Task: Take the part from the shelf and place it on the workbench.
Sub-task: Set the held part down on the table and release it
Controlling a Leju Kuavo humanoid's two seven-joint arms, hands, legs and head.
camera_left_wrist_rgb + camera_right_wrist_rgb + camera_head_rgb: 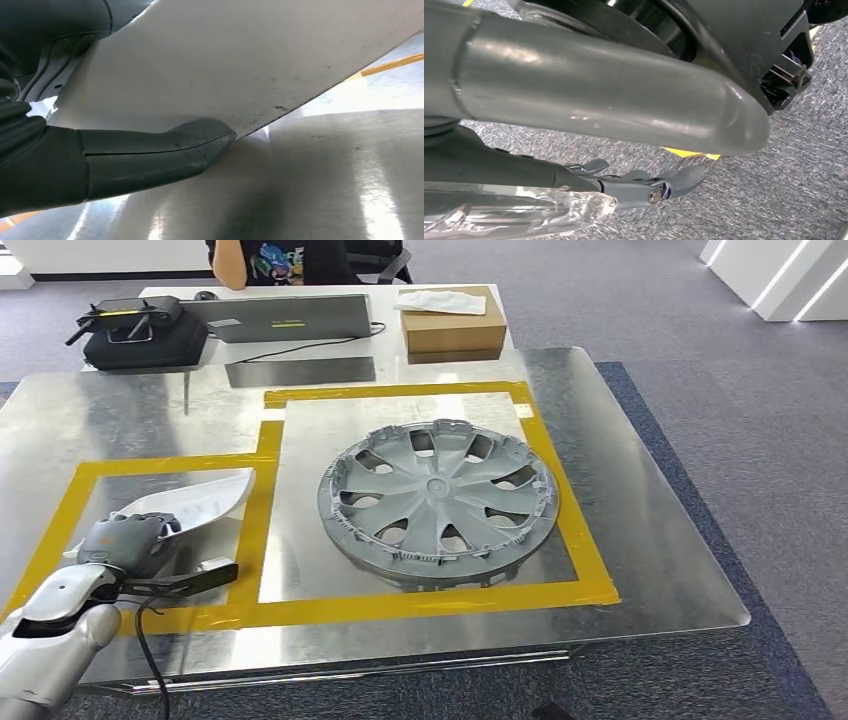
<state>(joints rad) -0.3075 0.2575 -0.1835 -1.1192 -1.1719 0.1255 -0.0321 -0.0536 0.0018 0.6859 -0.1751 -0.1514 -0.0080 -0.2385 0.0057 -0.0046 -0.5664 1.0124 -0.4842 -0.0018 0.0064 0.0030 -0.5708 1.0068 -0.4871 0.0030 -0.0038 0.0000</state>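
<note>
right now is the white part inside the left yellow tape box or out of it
Inside. The white part lies within the left yellow tape box on the metal workbench, with the left hand on its near end.

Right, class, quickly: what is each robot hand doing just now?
Left robot hand: holding the white part over the workbench.
Right robot hand: holds nothing, fingers apart, open.

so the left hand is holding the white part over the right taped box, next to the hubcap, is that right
Not quite: in the head view the left hand holds the white part over the left taped box, not the right one. The hubcap lies alone in the right box, beside it.
</note>
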